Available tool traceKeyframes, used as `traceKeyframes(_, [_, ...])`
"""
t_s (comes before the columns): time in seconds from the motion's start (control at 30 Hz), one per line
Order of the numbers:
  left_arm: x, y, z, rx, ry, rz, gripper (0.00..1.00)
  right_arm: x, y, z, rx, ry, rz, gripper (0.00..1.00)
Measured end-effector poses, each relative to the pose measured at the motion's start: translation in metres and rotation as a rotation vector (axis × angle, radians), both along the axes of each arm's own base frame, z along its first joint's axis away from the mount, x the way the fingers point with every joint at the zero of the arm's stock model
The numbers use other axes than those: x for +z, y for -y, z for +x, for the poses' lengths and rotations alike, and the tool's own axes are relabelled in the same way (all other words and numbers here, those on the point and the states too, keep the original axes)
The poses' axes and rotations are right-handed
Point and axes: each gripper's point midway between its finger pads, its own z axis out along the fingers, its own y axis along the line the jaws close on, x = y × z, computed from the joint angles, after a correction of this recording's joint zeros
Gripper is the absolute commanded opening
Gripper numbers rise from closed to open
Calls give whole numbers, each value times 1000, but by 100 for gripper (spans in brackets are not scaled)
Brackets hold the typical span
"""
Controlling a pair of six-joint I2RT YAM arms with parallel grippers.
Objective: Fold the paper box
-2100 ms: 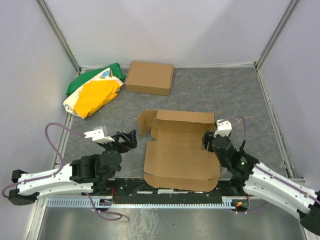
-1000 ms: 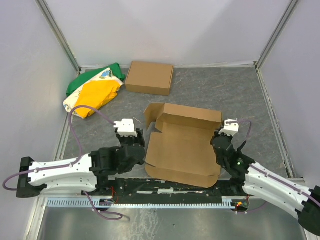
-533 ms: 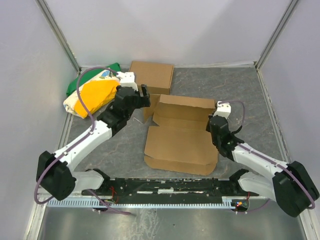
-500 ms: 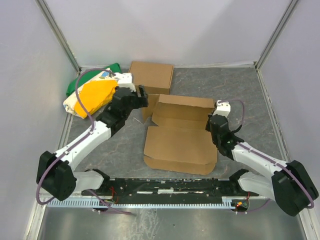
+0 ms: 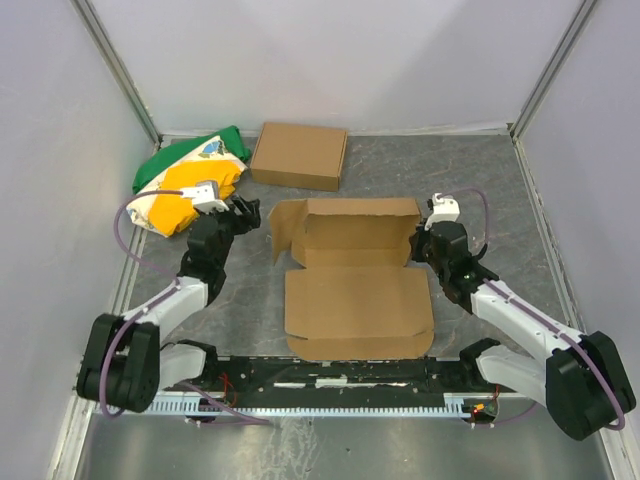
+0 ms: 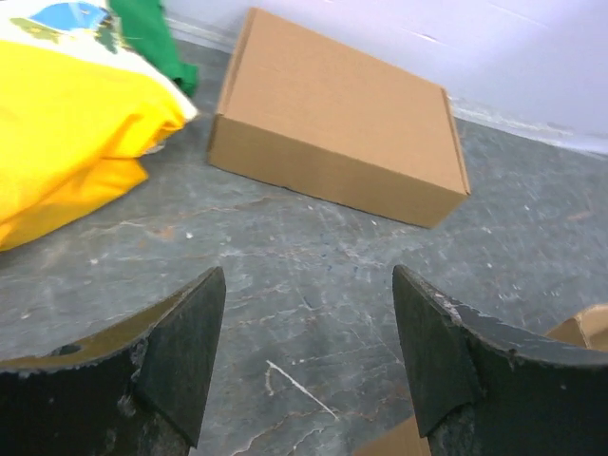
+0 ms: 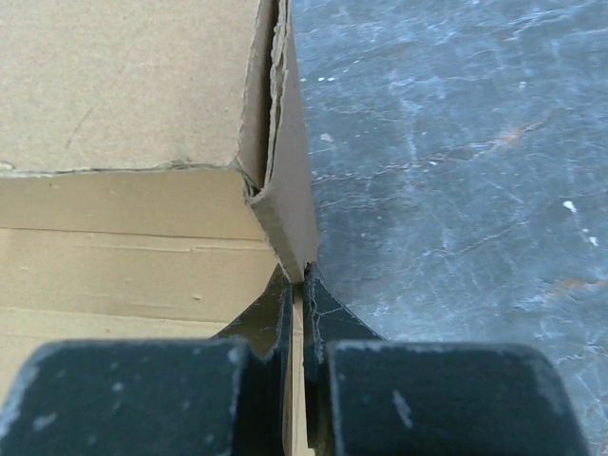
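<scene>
Your left claw stands wide open with nothing between its fingers. It touches nothing and hangs well above the bare desk. Through its wrist camera you look past the fingertips at the closed box, which lies flat near the back wall, and at the yellow, green and white bag on the left. A brown cardboard corner shows at the lower right edge of that view. Your left arm is bent, with its elbow raised and out to the left. The wrist sits beside the bag, and the claw is aimed toward the closed box, near the left flap of the paper box but apart from it. Your right claw is pinched shut on a thin cardboard edge of the paper box, with only the sheet's thickness between the two fingers. The grip is at the box's far right corner, where the side flap meets the raised back wall. Your right arm reaches forward and inward from its base, with its elbow raised and its wrist at that corner. The paper box sits in the middle of the desk between the arms. Its large panel lies flat toward the near edge, its back wall stands up, and its left flap is angled outward.
</scene>
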Motion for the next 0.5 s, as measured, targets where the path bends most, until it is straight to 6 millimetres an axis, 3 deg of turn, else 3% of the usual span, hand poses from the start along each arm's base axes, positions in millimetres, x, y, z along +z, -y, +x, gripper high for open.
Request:
traceKeyframes(0.1, [-12, 19, 0, -113, 60, 6, 77, 1, -9, -1, 49, -22, 8, 2])
traceKeyframes(0.2, [-47, 40, -12, -259, 24, 39, 78, 0, -11, -3, 71, -36, 6, 2])
traceKeyframes(0.27, [-58, 48, -16, -324, 14, 74, 79, 0, -11, -4, 79, -43, 0, 2])
traceKeyframes(0.5, [-41, 65, -32, -473, 128, 171, 81, 0, -9, -6, 81, -59, -24, 2])
